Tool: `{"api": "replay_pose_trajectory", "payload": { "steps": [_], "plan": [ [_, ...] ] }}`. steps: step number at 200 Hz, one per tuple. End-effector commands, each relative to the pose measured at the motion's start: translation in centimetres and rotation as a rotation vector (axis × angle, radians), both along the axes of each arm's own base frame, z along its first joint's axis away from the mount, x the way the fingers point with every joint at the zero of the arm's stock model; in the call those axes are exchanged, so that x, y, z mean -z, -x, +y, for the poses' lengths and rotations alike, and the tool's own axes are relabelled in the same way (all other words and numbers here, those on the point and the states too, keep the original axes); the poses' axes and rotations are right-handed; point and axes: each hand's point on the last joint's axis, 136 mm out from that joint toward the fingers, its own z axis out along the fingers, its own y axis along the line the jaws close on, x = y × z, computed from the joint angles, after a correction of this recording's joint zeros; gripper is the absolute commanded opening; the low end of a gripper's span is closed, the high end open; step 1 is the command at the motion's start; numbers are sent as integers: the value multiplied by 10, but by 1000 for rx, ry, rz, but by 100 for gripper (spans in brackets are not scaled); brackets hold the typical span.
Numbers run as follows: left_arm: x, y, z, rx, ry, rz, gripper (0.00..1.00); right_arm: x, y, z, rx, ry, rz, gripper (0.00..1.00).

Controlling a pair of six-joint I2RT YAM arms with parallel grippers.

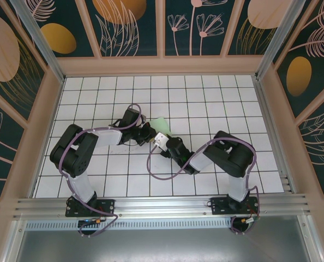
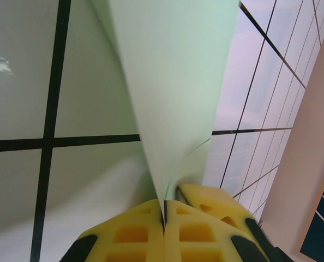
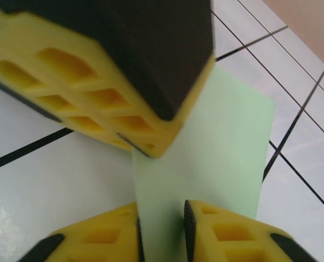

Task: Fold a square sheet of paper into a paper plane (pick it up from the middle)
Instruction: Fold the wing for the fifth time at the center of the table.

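Clamping paper plane [image 2: 173,82]: left pincer [image 2: 165,213]; right pincer [image 3: 162,226] parted astride it, over tiles [image 2: 20,93].

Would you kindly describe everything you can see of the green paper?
The green paper is thin, plain, pale mint and unmarked, with straight edges and a square corner, apparently folded into layers. It lies over the white tiled table, pinched in the shut left end effector, while the right end effector straddles it, fingers apart.
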Motion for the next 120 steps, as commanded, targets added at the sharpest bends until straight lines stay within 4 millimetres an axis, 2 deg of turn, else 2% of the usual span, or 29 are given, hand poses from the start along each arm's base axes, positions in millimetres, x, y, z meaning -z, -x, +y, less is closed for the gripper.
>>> {"api": "replay_pose_trajectory", "payload": {
  "steps": [1, 19, 52, 71, 74, 87, 120],
  "plan": [
    [-20, -2, -5, 11, 29, -22, 0, -10, -5, 6, 0, -41, -28, 17],
    [-24, -4, -6, 9, 35, -29, 4, -8, -3, 5, -2, -50, -6, 8],
    [-37, -19, 8, -37, 41, -60, 30, -9, 4, 6, -24, -113, 62, 1],
    [-40, -30, 24, -75, 36, -75, 41, -10, 6, 6, -30, -173, 120, 0],
    [-51, -32, 26, -81, 44, -100, 42, -10, 7, 6, -31, -182, 128, 0],
    [-58, -38, 38, -110, 31, -128, 49, -13, 8, 8, -39, -238, 179, 0],
    [-65, -44, 54, -144, 8, -175, 58, -21, 11, 14, -50, -368, 326, 0]
  ]
}}
